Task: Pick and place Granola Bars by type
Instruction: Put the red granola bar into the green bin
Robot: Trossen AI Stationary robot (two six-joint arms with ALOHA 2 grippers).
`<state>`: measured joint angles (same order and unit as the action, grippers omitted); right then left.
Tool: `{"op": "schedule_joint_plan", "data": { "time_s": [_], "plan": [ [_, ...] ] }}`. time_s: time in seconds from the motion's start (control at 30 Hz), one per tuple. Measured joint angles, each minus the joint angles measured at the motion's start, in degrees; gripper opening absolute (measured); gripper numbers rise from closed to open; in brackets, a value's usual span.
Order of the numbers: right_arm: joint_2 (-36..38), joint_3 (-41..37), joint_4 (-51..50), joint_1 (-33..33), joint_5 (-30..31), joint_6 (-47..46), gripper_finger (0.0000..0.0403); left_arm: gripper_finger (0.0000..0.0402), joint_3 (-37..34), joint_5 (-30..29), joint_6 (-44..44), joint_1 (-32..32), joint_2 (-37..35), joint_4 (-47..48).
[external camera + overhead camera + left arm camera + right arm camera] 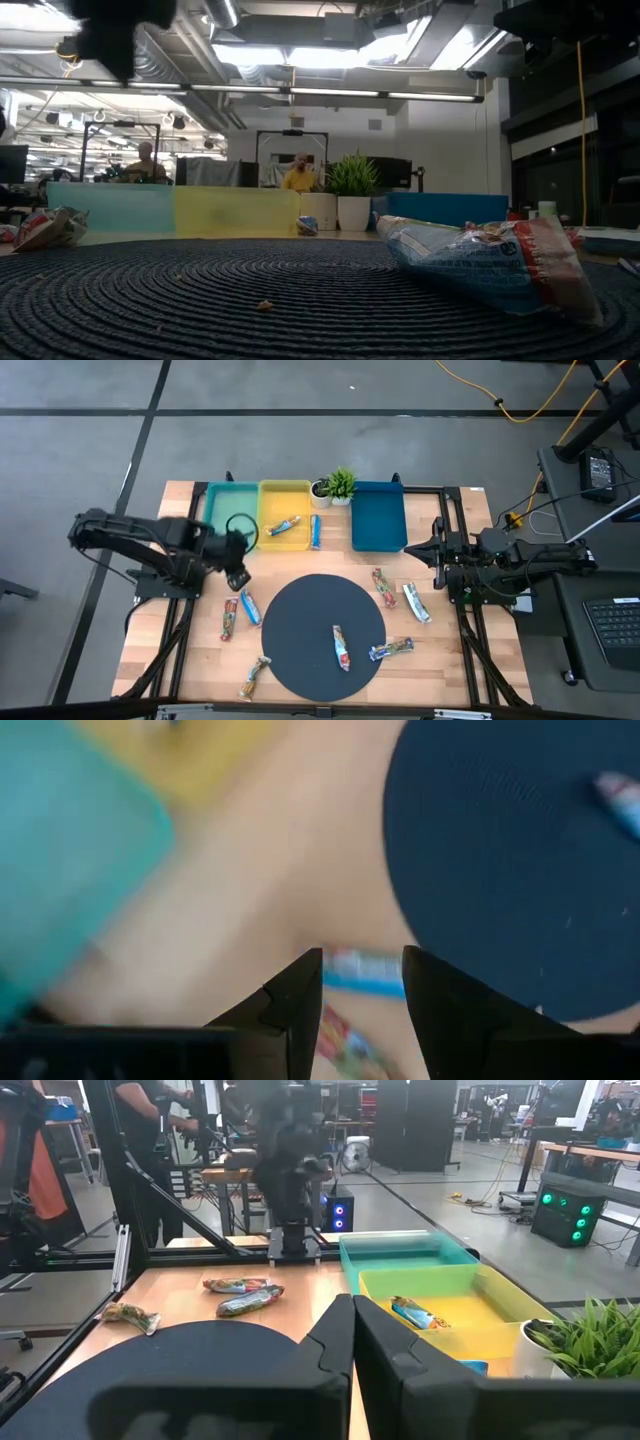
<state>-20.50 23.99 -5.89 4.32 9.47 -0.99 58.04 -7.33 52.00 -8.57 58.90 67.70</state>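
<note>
Granola Bars [342, 647] are lying on and around the round dark mat [300, 610], one in the yellow tray [285, 512] beyond it. Off the mat's left edge, the left gripper [238, 565] is hovering, fingers apart, empty, over open wood. The right gripper [420, 549] is waiting closed off the mat's right edge.

Grey concrete floor [300, 440] with dark seam lines surrounds the wooden desk [200, 650]. Yellow cables [520, 405] trail at far right. Beyond, an open workshop: ceiling strip lights [330, 93], exposed ducts, people seated at far workstations [145, 165].
</note>
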Motion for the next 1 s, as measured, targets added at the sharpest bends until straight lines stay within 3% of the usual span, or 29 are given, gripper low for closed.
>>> {"op": "schedule_joint_plan", "data": {
  "time_s": [0.27, 0.5, 0.67, 1.0],
  "plan": [
    [0.0, 0.0, 0.0, 0.0, 0.0, 0.0, 0.0013, 0.0132, -8.6, 0.0, 27.2, -15.7, 0.0, -1.3],
    [0.0, 0.0, 0.0, 0.0, 0.0, 0.0, 0.0013, 0.0132, -14.2, -3.7, 42.0, -26.9, 0.3, -8.0],
    [0.0, 0.0, 0.0, 0.0, 0.0, 0.0, 0.0013, 0.0132, -19.5, -4.6, 53.6, -31.7, 0.3, -12.8],
    [0.0, 0.0, 0.0, 0.0, 0.0, 0.0, 0.0013, 0.0196, -25.9, -3.7, 58.9, -35.7, 0.3, -23.8]
  ]
}}
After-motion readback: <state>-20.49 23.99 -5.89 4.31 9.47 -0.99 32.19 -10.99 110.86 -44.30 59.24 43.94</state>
